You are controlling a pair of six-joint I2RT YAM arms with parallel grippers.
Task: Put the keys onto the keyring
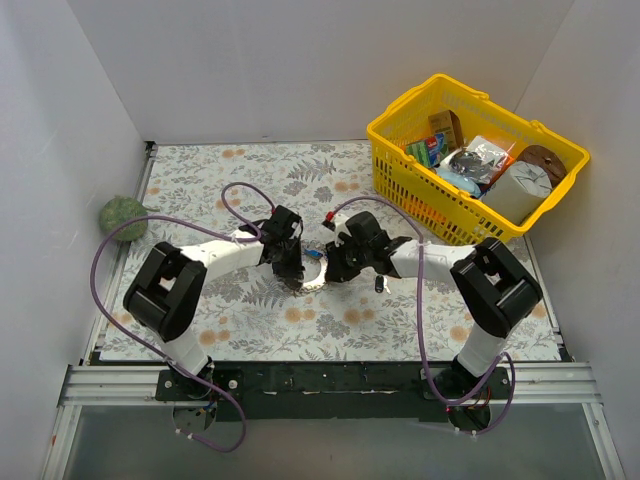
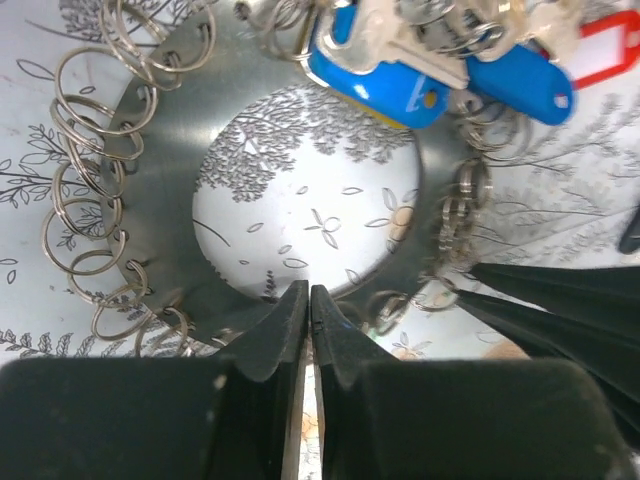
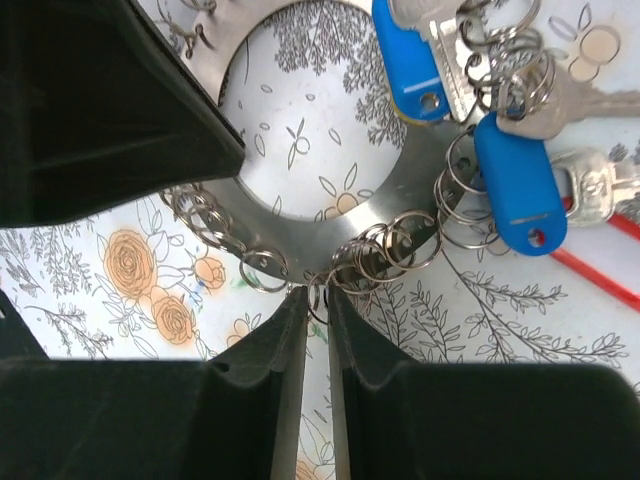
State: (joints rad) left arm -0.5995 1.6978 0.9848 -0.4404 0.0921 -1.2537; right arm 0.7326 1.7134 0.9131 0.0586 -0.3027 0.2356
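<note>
Mid-desk, the left gripper (image 2: 311,300) presses shut jaws onto the keyring (image 2: 170,130), with blue-tagged keys (image 2: 415,50) across its far rim. The right gripper (image 3: 317,300) apparently nips a split ring (image 3: 313,288). Hold steady and twist slowly.

The left arm (image 1: 215,255) reaches in from the left of the keyring (image 1: 311,276) and the right arm (image 1: 430,258) from its right; both are bent at the elbow, forearms low and angled inward, so the two wrists face each other across the keyring; the left gripper (image 2: 311,300) points down at the keyring's rim, its fingers (image 2: 265,345) pressed together to a thin slit; the right gripper (image 3: 318,298) sits at the rim on the opposite side, its jaws likewise almost closed (whether either actually pinches metal cannot be told); in each wrist view the other gripper's dark bulk shows just beside the keyring.
</note>
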